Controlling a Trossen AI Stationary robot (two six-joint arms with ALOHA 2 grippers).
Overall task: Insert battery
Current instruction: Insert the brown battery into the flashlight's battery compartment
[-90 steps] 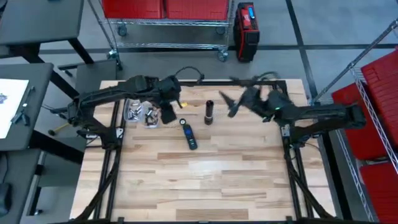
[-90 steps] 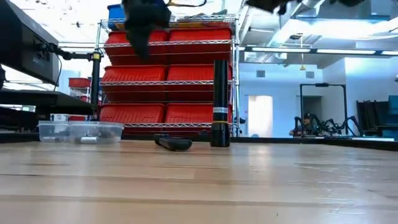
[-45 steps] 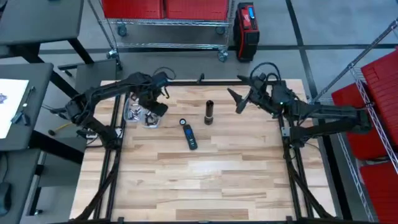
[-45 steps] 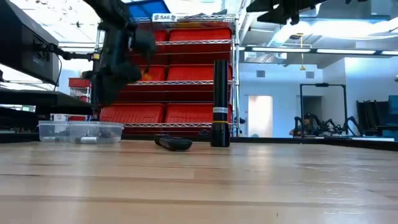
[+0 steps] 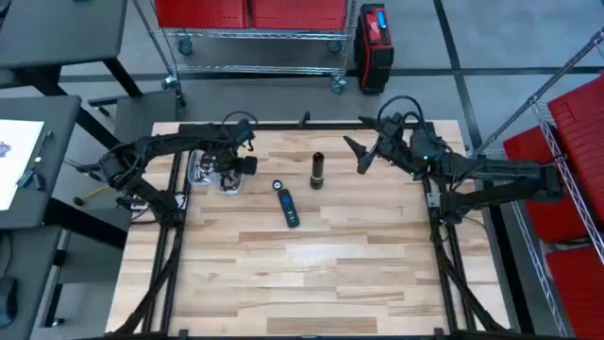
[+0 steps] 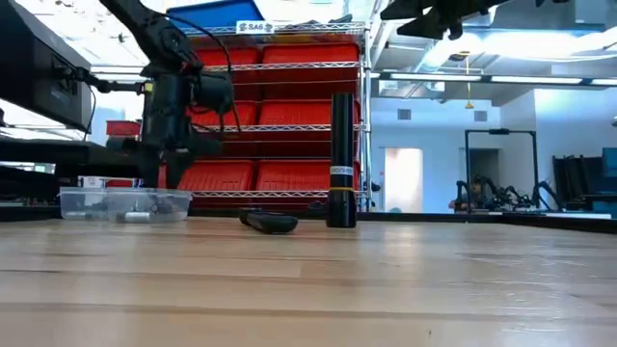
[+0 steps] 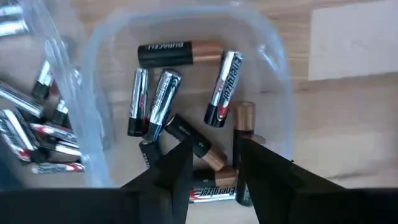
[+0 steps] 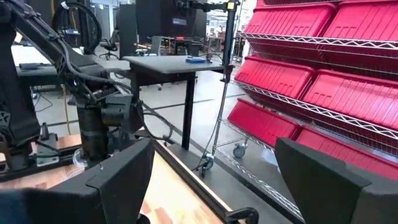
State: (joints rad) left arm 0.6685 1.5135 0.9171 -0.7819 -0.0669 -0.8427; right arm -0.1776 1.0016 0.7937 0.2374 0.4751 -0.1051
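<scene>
A: Starting at the left of the table, what's there?

B: A clear plastic tub (image 5: 209, 173) of loose batteries near the far left corner of the pale wooden table (image 5: 311, 274); the left gripper (image 5: 229, 170) hangs right over it, pointing down; in the low view the tub (image 6: 125, 203) sits under that dark arm

A: And its fingers?

B: Parted only narrowly and gripping nothing; in the left wrist view the left gripper (image 7: 213, 168) has its tips just above the pile, one finger (image 7: 174, 171) over a black-and-copper battery (image 7: 194, 142) lying at a slant; a bigger black-and-copper battery (image 7: 179, 53) lies crosswise at the tub's far wall, with silver-and-black ones between; I cannot tell whether the tips touch anything

A: Moving right?

B: A small black flashlight end cap (image 5: 277, 185), then a black-and-blue flashlight piece (image 5: 288, 207) lying flat just beside it; farther right a black cylindrical flashlight body (image 5: 317, 170) stands upright, well apart from the tub; it shows tall in the low view (image 6: 341, 159)

A: And the right arm?

B: The right gripper (image 5: 357, 154) is held up in the air over the table's far right part, spread wide and holding nothing; it points toward the upright body but stays well clear of it
</scene>
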